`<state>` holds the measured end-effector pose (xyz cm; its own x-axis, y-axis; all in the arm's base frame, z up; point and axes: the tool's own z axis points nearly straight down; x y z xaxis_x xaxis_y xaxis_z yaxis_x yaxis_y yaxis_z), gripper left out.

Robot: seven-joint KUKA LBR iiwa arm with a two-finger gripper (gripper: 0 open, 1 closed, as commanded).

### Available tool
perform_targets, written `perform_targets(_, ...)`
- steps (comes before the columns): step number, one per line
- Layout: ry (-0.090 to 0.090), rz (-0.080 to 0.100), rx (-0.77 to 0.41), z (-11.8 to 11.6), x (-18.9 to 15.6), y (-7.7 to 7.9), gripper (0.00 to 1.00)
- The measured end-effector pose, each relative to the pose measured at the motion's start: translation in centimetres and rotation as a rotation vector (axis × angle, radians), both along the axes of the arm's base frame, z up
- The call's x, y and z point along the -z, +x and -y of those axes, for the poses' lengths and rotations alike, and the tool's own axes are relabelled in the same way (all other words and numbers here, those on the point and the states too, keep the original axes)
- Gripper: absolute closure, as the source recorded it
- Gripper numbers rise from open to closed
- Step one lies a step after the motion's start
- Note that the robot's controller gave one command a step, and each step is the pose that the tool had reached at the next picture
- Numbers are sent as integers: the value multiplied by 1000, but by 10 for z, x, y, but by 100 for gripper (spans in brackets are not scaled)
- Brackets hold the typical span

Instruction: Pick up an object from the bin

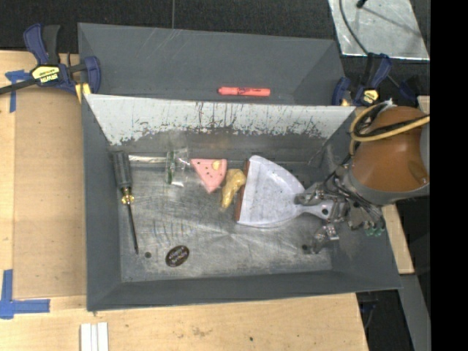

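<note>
Claw (pixel 311 222) is low at the right end of the bin (pixel 241 265), fingers spread apart with the handle end of a white scoop between them. No grasp is made, so in my judgement closing on a thing and lifting it are both left to do. The nearest thing is this white scoop-shaped piece (pixel 267 192), its body just left of the claw. The far finger lies at its right tip; contact or a small gap, cannot tell. The piece lies flat. Its straight reddish edge is on the left and runs far to near, and the body narrows rightward to a rounded tip between the fingers. With its handle it is longer than wide, so its long axis runs left to right. Further left lie a yellow lump (pixel 232 187) and a pink wedge (pixel 210 172), and well apart a screwdriver (pixel 126 196).
</note>
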<state>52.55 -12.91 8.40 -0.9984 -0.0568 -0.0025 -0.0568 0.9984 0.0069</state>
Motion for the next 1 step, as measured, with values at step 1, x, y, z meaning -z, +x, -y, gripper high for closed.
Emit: perform_targets(1, 5, 12, 26, -5, 17, -2, 0)
